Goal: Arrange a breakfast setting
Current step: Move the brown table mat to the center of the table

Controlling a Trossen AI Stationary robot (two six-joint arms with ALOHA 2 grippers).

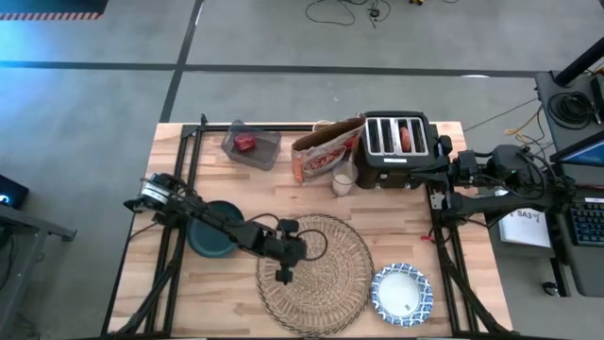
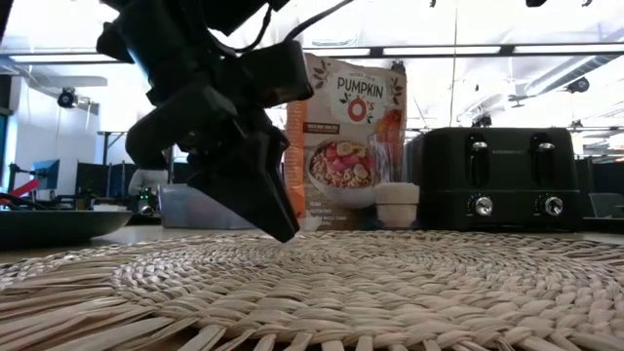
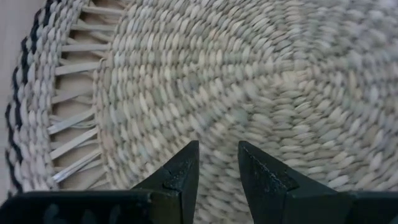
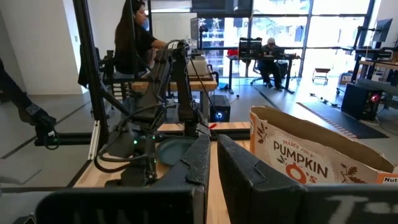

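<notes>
The round woven straw placemat (image 1: 326, 274) lies flat at the table's near middle. My left gripper (image 1: 283, 276) is over its left part, pointing down, its fingers a little apart with nothing between them (image 3: 219, 155). In the low view its tip (image 2: 283, 232) is down at the mat (image 2: 341, 283). The dark teal plate (image 1: 209, 244) lies left of the mat, partly under my left arm. The blue-and-white bowl (image 1: 401, 291) stands right of the mat. The small clear glass (image 1: 343, 179) stands by the toaster. My right gripper (image 1: 439, 176) waits shut at the right edge. The spoon is out of view. My left gripper comes at the placemat from above, pointing down, with its fingertips (image 3: 186, 163) at the woven surface (image 3: 217, 118) inside the mat's left rim. I cannot tell whether they touch it. The mat lies flat on the table.
A black four-slot toaster (image 1: 396, 142) and a cereal bag (image 1: 326, 151) stand at the far middle. A clear container with something red (image 1: 250, 144) is at the far left. Dark frame posts stand at both table sides. People sit beyond the table (image 4: 134, 37).
</notes>
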